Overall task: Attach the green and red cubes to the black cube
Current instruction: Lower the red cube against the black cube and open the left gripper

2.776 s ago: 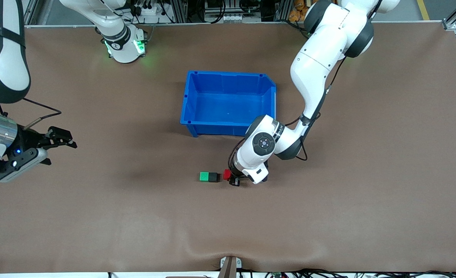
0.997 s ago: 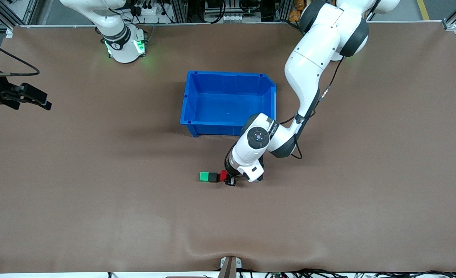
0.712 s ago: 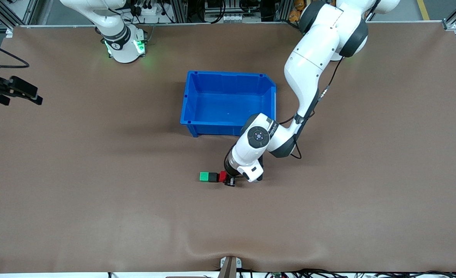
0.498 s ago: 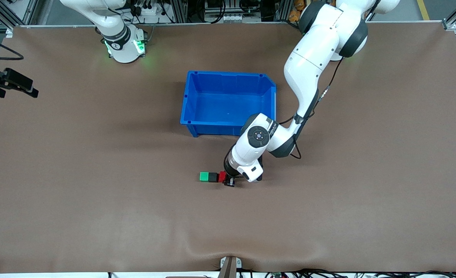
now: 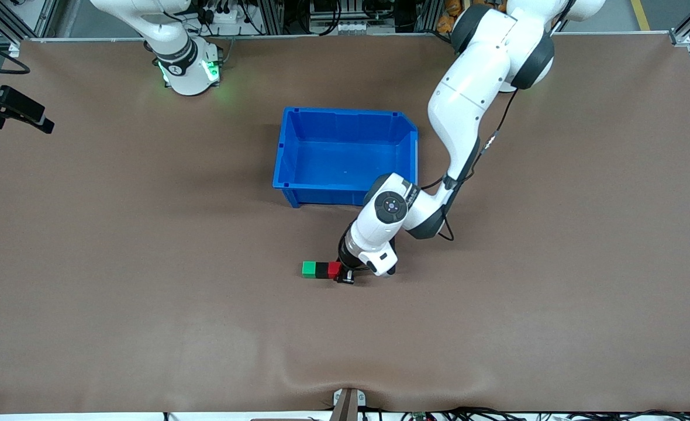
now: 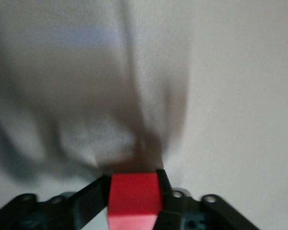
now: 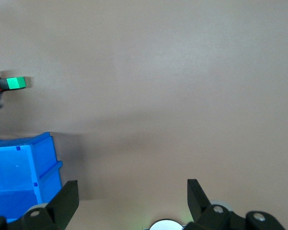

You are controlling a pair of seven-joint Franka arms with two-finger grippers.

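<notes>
Brown table (image 5: 146,304), blue bin (image 5: 345,196) mid-table. Nearer the front edge, three cubes sit in a touching row: green cube (image 5: 309,269), black cube (image 5: 321,269), red cube (image 5: 334,269). The left gripper (image 5: 345,273) is down at the red cube, fingers (image 6: 93,199) flanking it; whether they clamp it, I can't tell. The right gripper (image 7: 132,191) waits over the table's edge at the right arm's end, fingers spread wide.

Green cube (image 5: 308,269), black cube (image 5: 321,269), red cube (image 5: 334,269) touch in a row.
</notes>
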